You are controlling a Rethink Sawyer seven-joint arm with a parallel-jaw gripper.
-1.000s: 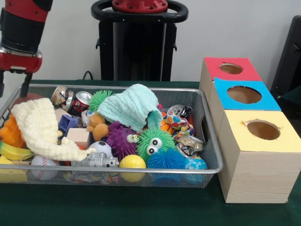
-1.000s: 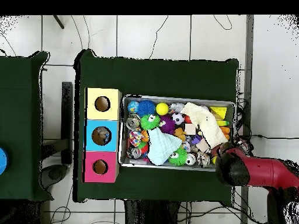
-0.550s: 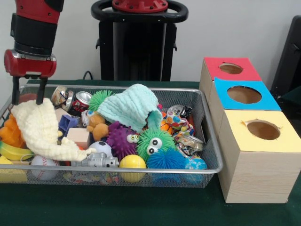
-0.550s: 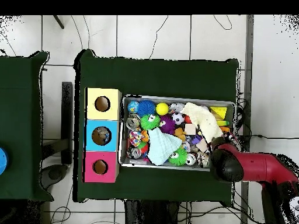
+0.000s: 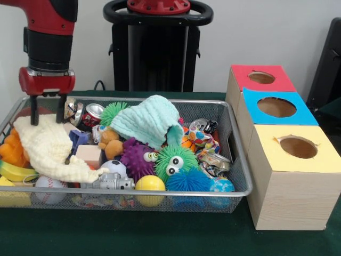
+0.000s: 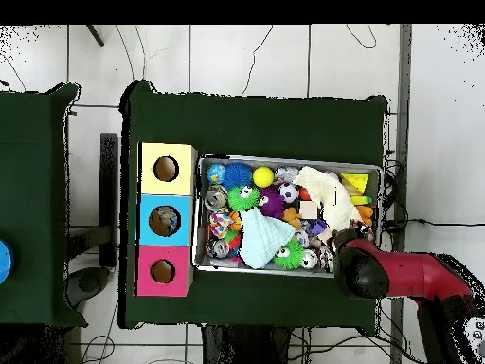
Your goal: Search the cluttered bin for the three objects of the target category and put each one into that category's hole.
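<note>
My claw (image 5: 48, 110) hangs over the far corner of the wire-mesh bin (image 5: 234, 160), its two thin fingers spread apart and holding nothing, the tips just above the cream cloth (image 5: 47, 145). This cloth is soft and ribbed, and it lies directly under my claw. A second cloth, mint green (image 5: 148, 120) and also ribbed, is heaped near the middle of the bin, well to the side of my claw.

Between the two cloths I count two crushed metal cans (image 5: 88, 113), just beside my claw, and one small wooden block (image 5: 89, 154) below them. Toward the front rim there are three spiky rubber balls: one purple (image 5: 136, 158), one green with eyes (image 5: 175, 161), one blue (image 5: 186, 181), and there is one more green (image 5: 113, 111) at the back rim near the cans. I also see three smooth round balls: a white baseball (image 5: 49, 190), a yellow ball (image 5: 149, 188) and a small football-patterned ball (image 5: 114, 168).

Beside the bin, far from my claw, stand three wooden boxes on the green bench (image 5: 160, 234). Each has one round hole in a coloured top: red (image 5: 261, 78), blue (image 5: 276, 107) and yellow (image 5: 297, 146).
</note>
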